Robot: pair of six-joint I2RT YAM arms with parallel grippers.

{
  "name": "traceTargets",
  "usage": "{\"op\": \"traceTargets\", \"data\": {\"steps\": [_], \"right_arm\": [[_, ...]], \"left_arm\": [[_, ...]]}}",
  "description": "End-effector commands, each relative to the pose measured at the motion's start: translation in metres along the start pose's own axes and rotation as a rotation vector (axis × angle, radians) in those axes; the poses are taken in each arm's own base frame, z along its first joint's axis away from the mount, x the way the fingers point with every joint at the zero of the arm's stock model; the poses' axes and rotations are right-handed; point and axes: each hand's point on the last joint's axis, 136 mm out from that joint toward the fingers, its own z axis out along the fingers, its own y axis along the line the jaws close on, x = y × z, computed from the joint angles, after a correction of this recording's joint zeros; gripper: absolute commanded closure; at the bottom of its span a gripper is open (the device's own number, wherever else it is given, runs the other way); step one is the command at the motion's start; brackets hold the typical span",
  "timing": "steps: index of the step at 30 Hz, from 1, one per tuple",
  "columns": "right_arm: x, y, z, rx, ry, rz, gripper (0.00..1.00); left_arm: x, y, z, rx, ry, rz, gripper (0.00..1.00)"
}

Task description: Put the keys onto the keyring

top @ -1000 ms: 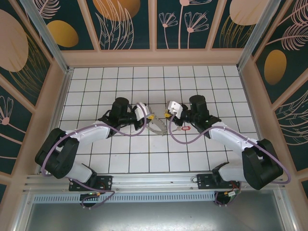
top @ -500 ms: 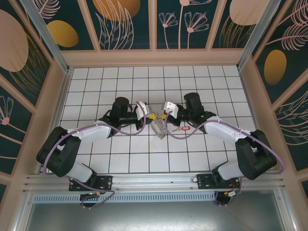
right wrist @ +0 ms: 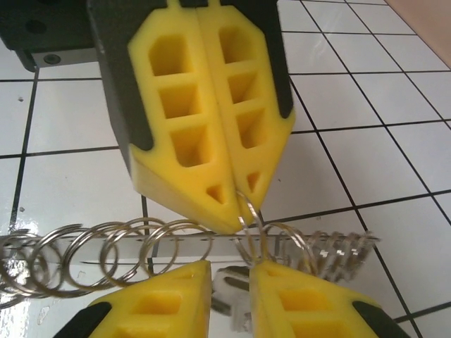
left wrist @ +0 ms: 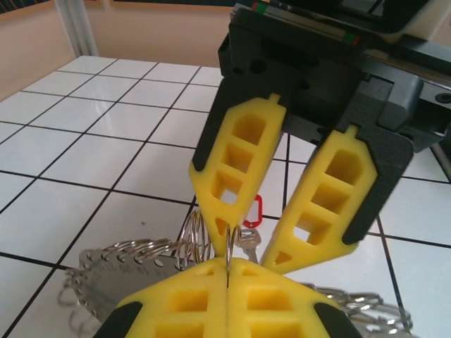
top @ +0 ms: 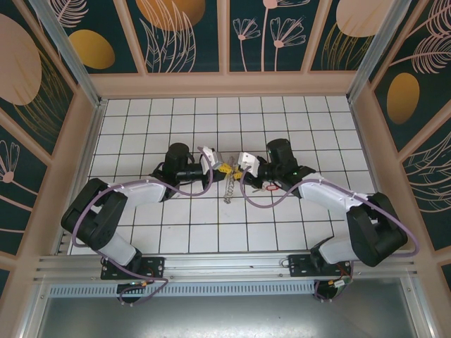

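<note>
My left gripper (top: 220, 169) (left wrist: 230, 263) is shut on the keyring (left wrist: 232, 243), a thin split ring standing upright. It is one of several rings strung on a flat metal strip (top: 229, 189) (right wrist: 141, 243) that hangs just above the tiles. My right gripper (top: 237, 171) (right wrist: 230, 274) faces it tip to tip. Its fingers (left wrist: 236, 169) stand slightly apart, with a small metal key (right wrist: 232, 292) (left wrist: 248, 239) seen beyond the gap, so it is not holding the key. The key's red tag (left wrist: 258, 210) (top: 263, 185) shows behind. One right finger touches the held ring.
Both arms meet over the middle of the white tiled table (top: 211, 225). Purple cables (top: 180, 190) loop beside each forearm. Peach walls (top: 225, 84) close in the back and sides, and a metal rail (top: 225, 264) runs along the near edge.
My right gripper has moved left until it is tip to tip with the left one. The strip of rings has swung from broadside to nearly edge-on beneath them.
</note>
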Motion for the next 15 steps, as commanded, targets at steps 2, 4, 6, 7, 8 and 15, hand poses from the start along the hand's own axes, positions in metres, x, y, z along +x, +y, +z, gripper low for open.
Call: {"op": "traceTargets", "data": {"steps": [2, 4, 6, 7, 8, 15], "right_arm": [[-0.011, -0.005, -0.010, 0.030, -0.011, -0.055, 0.78], [-0.012, -0.005, -0.011, 0.031, -0.015, -0.055, 0.77], [-0.015, -0.003, -0.012, 0.024, -0.024, -0.058, 0.76], [-0.017, -0.002, -0.012, 0.015, -0.034, -0.059, 0.76], [-0.019, 0.000, -0.013, 0.005, -0.044, -0.059, 0.77], [-0.022, 0.003, -0.013, -0.012, -0.059, -0.060, 0.91]], "left_arm": [[-0.013, -0.012, 0.000, 0.077, -0.050, 0.060, 1.00], [-0.012, -0.013, 0.000, 0.081, -0.047, 0.066, 1.00], [-0.012, -0.013, 0.001, 0.081, -0.045, 0.067, 1.00], [-0.012, -0.012, 0.001, 0.079, -0.044, 0.065, 1.00], [-0.012, -0.012, 0.001, 0.081, -0.043, 0.064, 1.00], [-0.015, -0.012, 0.001, 0.084, -0.053, 0.065, 1.00]]}}
